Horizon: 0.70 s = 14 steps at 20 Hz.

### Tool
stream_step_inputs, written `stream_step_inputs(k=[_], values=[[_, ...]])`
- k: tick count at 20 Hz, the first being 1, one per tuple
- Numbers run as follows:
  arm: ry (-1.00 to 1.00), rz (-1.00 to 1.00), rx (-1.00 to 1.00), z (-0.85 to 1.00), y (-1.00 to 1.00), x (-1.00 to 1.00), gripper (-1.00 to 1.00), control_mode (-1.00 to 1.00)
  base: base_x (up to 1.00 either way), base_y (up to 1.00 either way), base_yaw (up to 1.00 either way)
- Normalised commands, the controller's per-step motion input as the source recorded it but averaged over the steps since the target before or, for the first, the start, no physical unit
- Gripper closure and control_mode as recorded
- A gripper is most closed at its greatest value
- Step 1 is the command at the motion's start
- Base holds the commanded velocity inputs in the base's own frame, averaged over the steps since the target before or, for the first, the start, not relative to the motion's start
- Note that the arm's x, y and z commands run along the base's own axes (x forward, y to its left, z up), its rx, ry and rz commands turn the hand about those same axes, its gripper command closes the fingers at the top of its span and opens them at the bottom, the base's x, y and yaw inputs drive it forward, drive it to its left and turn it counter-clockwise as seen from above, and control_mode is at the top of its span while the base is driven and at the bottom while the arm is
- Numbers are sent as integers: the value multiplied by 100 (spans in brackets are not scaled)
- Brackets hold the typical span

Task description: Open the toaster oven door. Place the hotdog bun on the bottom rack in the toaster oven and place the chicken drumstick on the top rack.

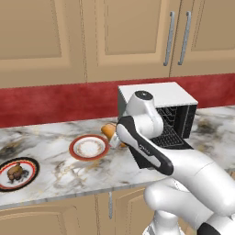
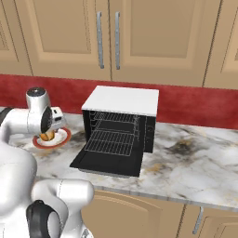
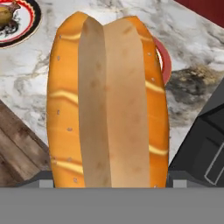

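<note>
I see the hotdog bun [image 3: 107, 103] gripped in my pincer [image 3: 109, 183], its pale split facing the hand camera and its orange crust running down both sides; the fingertips [image 3: 46, 181] just peek out at either side of its lower end. From the left base view the bun [image 1: 109, 131] is lifted off the marble worktop [image 1: 55, 165], just beside the red-rimmed plate [image 1: 89, 148] and left of the toaster oven [image 1: 158, 110]. The right base view shows the pincer [image 2: 48, 135] with the bun over that plate [image 2: 61, 138]. The toaster oven door [image 2: 108, 163] lies folded down flat on the worktop, and I can see the top rack [image 2: 115, 122] and the bottom rack [image 2: 110, 142], the lower one drawn partly forward. The chicken drumstick [image 1: 15, 172] sits on a dark-rimmed plate [image 1: 32, 172] well apart, near the worktop's left end.
</note>
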Motion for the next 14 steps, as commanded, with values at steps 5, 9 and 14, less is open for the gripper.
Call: stream_step_inputs(k=[5, 9, 14], values=[[1, 26, 0, 20, -57, -28, 100, -100, 0, 0, 0], [6, 26, 0, 11, -61, -16, 100, -100, 0, 0, 0], [12, 23, 0, 4, -62, 0, 100, -100, 0, 0, 0]])
